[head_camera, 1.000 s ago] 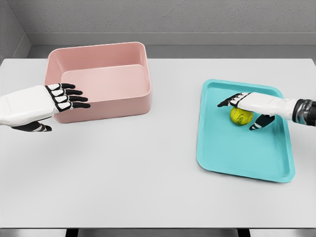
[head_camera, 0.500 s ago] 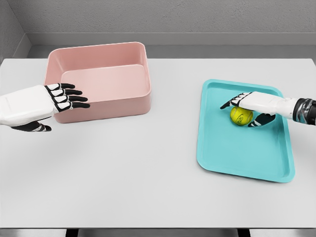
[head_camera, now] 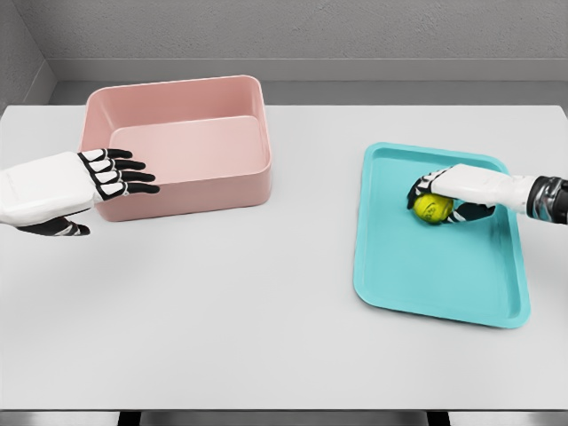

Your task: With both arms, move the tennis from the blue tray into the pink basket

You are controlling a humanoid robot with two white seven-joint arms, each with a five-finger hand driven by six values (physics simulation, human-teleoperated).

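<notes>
A yellow-green tennis ball lies in the upper half of the blue tray on the right of the table. My right hand comes in from the right edge and its fingers curl over the top and sides of the ball, closing on it. The pink basket stands at the back left, hollow side up with nothing inside. My left hand hovers by the basket's front-left corner, fingers spread and stretched toward it, holding nothing.
The white table runs between the basket and the tray. Its front edge lies near the bottom of the picture. A grey wall rises behind the table.
The right hand's fingers have curled down from a flat, spread pose onto the tennis ball. The ball has stayed in place. The left hand has barely shifted.
</notes>
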